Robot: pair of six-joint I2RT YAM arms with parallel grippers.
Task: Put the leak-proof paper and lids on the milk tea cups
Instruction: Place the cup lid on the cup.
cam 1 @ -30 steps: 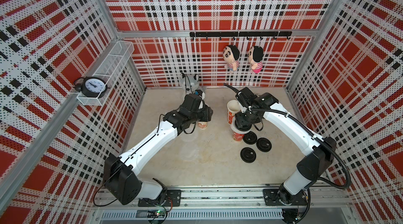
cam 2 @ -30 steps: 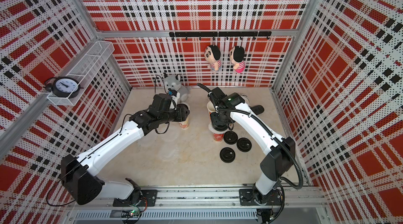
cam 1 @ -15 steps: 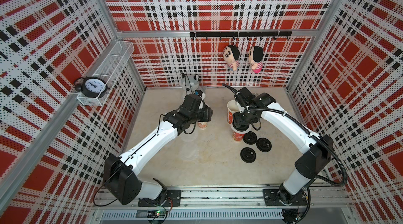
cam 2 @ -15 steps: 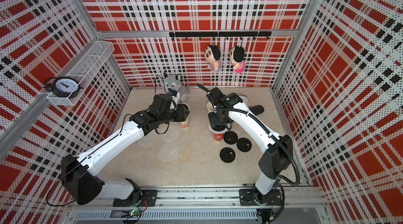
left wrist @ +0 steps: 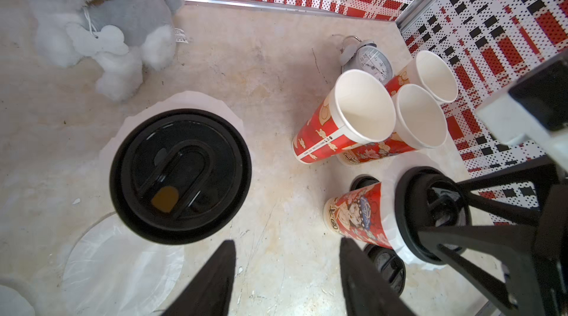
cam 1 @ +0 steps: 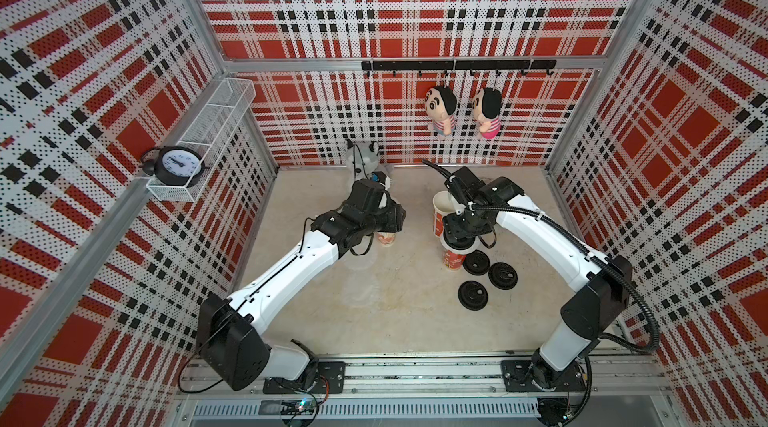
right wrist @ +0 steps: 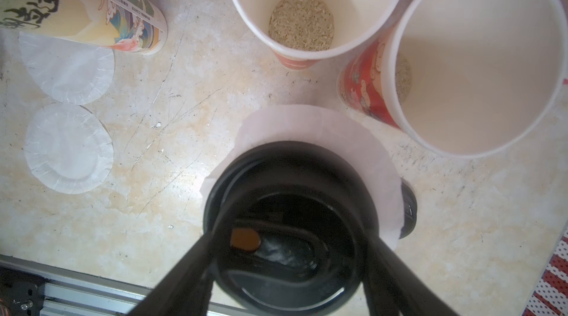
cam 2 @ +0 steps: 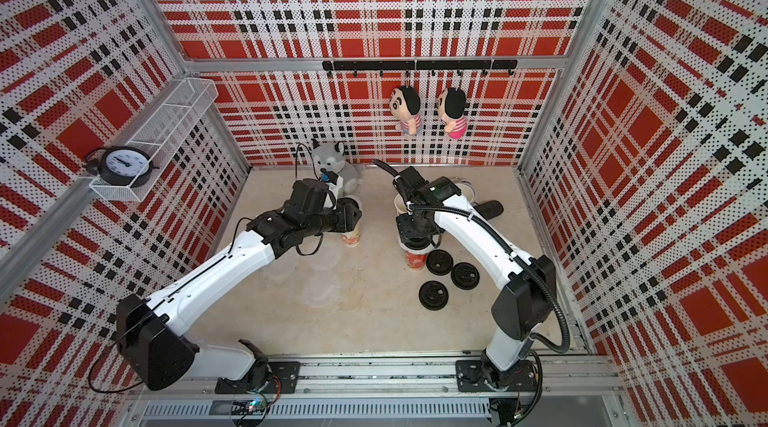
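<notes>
My right gripper hangs over a red milk tea cup. That cup wears a black lid with leak-proof paper sticking out beneath it. The fingers straddle the lid and stand open. Open cups with grain at the bottom stand just behind. My left gripper is open and empty beside the cream cup, which also carries a lid over paper. Loose paper sheets lie flat on the table by the cream cup.
Three loose black lids lie right of the red cup. A grey plush dog sits at the back wall. A small alarm clock stands behind the open cups. Plaid walls enclose three sides.
The right arm has shifted slightly while its gripper stays over the lidded red cup. The left arm has not moved.
</notes>
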